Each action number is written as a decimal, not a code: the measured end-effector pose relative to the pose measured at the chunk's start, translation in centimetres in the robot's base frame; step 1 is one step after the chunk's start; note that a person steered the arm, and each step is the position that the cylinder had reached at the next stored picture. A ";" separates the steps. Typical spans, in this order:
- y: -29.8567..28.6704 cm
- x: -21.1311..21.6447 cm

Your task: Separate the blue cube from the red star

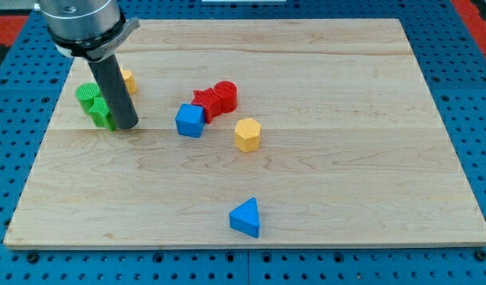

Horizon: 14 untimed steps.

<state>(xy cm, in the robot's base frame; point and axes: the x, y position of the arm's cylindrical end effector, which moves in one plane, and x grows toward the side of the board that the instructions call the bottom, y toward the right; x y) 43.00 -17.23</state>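
Note:
The blue cube [190,120] lies left of the board's middle, touching the red star [205,100] at its upper right. A red cylinder [225,94] sits right against the star's right side. My tip [125,125] rests on the board to the left of the blue cube, about a cube's width and a half away, right beside the green blocks.
Two green blocks [94,104] sit at the left, partly behind the rod. A yellow block [128,80] peeks out behind the rod. A yellow hexagonal block [247,134] lies right of the blue cube. A blue triangular block [245,218] lies near the bottom edge of the wooden board [346,158].

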 end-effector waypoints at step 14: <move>12.1 3.8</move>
<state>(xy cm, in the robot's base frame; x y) 46.78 -5.15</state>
